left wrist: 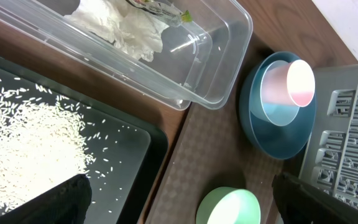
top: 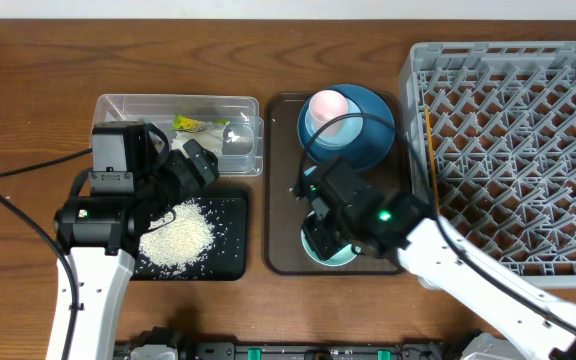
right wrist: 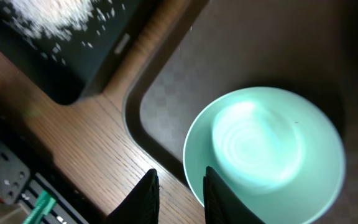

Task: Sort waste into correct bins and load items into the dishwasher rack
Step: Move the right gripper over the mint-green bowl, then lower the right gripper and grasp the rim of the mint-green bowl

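My right gripper [right wrist: 179, 180] stands open astride the near rim of the mint-green bowl [right wrist: 260, 143], one finger inside and one outside over the wood. That bowl [top: 336, 255] sits on the brown serving tray. My left gripper [left wrist: 185, 202] hangs wide open and empty above the black tray [left wrist: 129, 162], which holds the rice [left wrist: 23, 143]. The clear tub [left wrist: 222, 74] contains the tissue [left wrist: 120, 25] and the wrapper [top: 190, 124]. On the blue plate [top: 363, 140] rests the pale-blue bowl [left wrist: 278, 112] with the pink cup [left wrist: 297, 81] in it. The rack [top: 513, 150] stands at the right.
The brown serving tray [top: 280, 200] lies between the black tray and the rack. A thin wooden stick, probably the chopsticks [top: 429, 150], lies along the rack's left edge. Bare wooden table [top: 28, 120] shows at the left and along the front.
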Robot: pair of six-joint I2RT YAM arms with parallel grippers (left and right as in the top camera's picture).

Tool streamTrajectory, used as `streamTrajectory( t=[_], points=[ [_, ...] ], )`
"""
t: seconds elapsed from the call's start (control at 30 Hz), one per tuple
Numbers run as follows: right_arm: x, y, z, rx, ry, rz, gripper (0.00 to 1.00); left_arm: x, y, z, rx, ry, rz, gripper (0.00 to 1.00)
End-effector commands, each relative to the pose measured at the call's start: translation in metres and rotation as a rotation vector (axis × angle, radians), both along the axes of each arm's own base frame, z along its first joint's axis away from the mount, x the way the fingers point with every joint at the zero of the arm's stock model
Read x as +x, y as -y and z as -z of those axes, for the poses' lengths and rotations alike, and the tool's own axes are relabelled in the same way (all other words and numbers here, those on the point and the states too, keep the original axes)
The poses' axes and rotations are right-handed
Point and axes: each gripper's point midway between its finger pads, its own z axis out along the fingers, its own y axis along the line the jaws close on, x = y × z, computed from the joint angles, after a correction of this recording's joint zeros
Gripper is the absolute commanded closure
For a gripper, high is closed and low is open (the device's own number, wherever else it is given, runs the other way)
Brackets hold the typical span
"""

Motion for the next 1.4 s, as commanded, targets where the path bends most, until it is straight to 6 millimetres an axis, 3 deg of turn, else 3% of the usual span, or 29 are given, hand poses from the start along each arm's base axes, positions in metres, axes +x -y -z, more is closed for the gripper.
streamTrajectory(
  t=[0.0, 0.33, 1.13, 1.37],
  points=[
    [-0.002, -0.003, 0.014, -0.047, -0.008, -0.01, 0.77, 0.002, -0.002, -0.003, 0.012, 0.012, 0.003, 0.04],
    [-0.016, -0.006, 0.05, -0.14, -0.087, -0.046, 0.78, 0.002, -0.002, -0.003, 0.012, 0.012, 0.003, 0.04],
    [-0.027, 0.006, 0.056, -0.196, -0.134, -0.058, 0.73, 0.002, -0.002, -0.003, 0.012, 0.012, 0.003, 0.04],
    [-0.034, 0.004, 0.057, -0.21, -0.116, -0.147, 0.71, 0.002, -0.002, -0.003, 0.012, 0.012, 0.003, 0.04]
  ],
)
